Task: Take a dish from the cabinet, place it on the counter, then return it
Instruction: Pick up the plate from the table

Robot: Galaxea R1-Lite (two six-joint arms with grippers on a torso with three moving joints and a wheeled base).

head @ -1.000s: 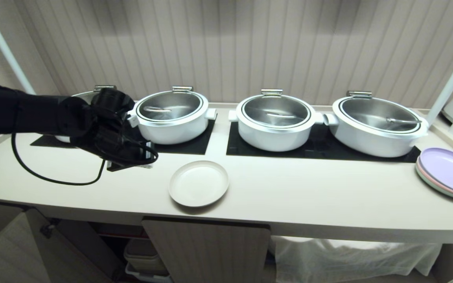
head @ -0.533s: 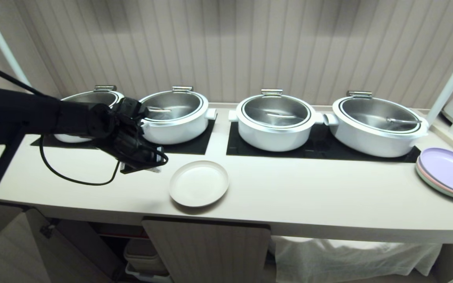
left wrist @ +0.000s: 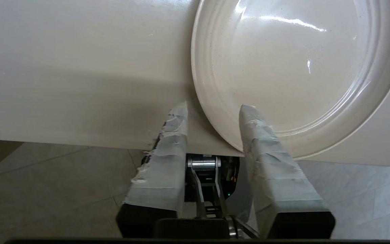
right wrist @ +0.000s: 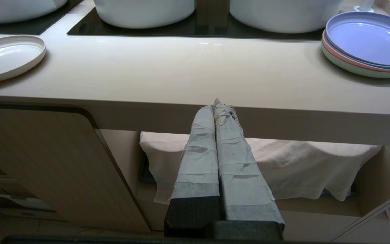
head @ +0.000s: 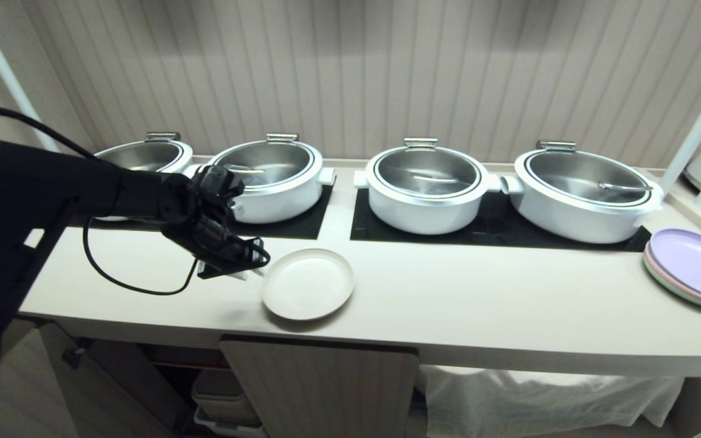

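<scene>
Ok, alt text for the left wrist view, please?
The left gripper, fingers open, straddles the near rim of the cream dish lying flat on the counter. One finger overlaps the dish, the other the bare counter; tiled floor shows below the edge.

A plain, round, shallow cream plate [head: 308, 284] is seen on the smooth cream-white tabletop [head: 478, 304], whose inset panels [head: 490, 228] are black.

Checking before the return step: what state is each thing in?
dish: flat on the counter, unheld
left gripper: open, straddling the dish rim
right gripper: shut, parked below the counter edge
cabinet: middle door closed
pastel plates: stacked
</scene>
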